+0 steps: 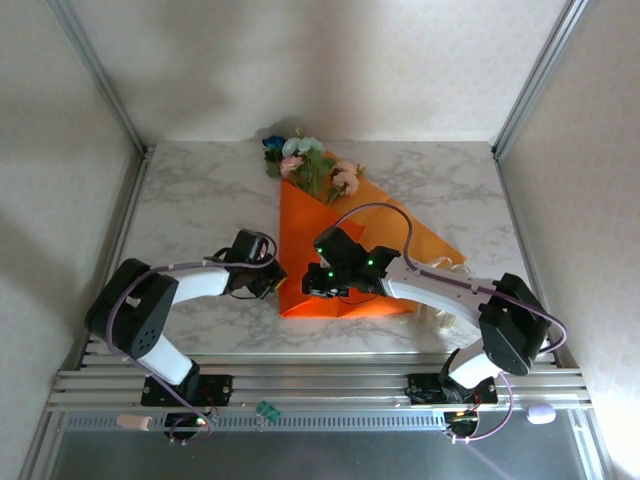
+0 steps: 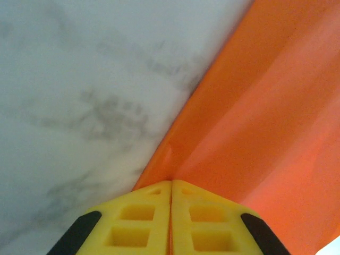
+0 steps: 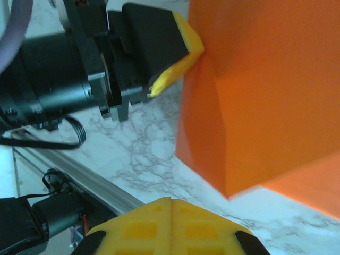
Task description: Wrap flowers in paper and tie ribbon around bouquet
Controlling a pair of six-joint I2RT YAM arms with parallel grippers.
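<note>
Left gripper (image 2: 171,183): yellow jaws closed, pinching left edge of bright orange paper sheet (image 1: 305,225). Sheet spreads ahead and right of tips, grey-veined white marble table (image 2: 79,106) to their left. Right gripper (image 3: 171,201): jaws pressed together, empty, sheet's near corner just ahead, not touching. Bunch of pink-white-blue artificial flowers (image 1: 310,165) lies at sheet's far end, well beyond both grippers.

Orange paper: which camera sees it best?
The top camera: the orange paper lies there nearly whole, flowers at its far end. The left wrist camera shows one edge by the left hand; the right wrist camera, a close-up corner.
</note>
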